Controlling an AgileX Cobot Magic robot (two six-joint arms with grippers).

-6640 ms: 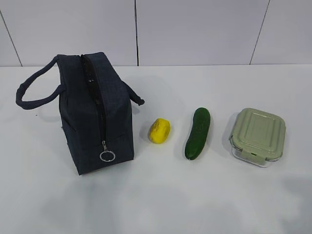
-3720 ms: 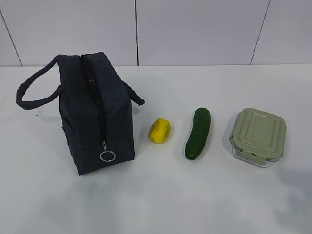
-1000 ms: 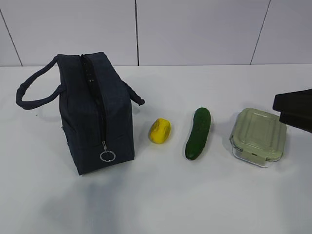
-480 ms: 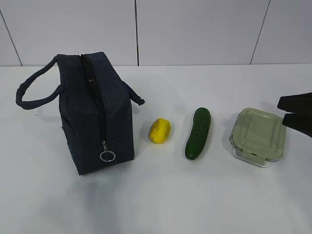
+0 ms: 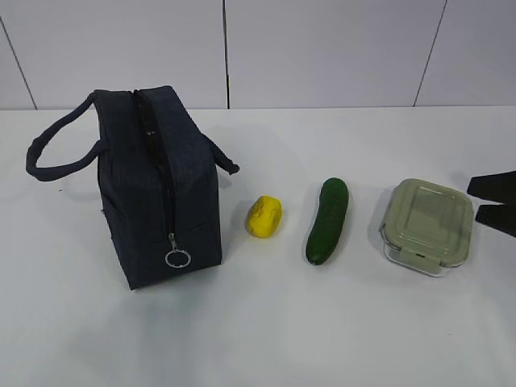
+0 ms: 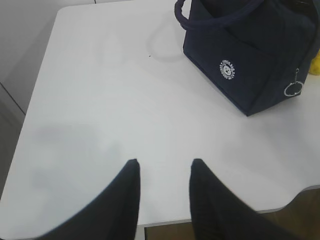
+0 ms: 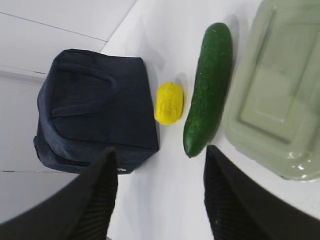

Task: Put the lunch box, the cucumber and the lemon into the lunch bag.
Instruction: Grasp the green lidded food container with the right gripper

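Glass under a ribbed plastic lid makes the lunch box (image 5: 426, 225) the heaviest and most breakable of the three items, and its smooth sides look likely to slip. A grip across two opposite walls just below the lid rim seems safer than one on the lid's snap tabs. It sits furthest to the right of the lunch bag (image 5: 157, 184), with the cucumber (image 5: 327, 219) between it and the lemon (image 5: 264, 216), which lies just beside the bag.

The cucumber looks firm and bumpy, so it should hold well if pinched across its middle. The lemon is small, light and rounded. It may roll, so a grip across its short width looks best.

The bag is soft fabric and stands upright with its zipper closed, the ring pull (image 5: 177, 258) hanging low on the near end. It would probably sag when tugged, so one arm may need to steady it.

The right gripper (image 7: 157, 192) is open and empty, poised over the table just past the lunch box, on the side away from the bag. The left gripper (image 6: 162, 200) is partly open, holds nothing, and is well apart from the bag on its other side.
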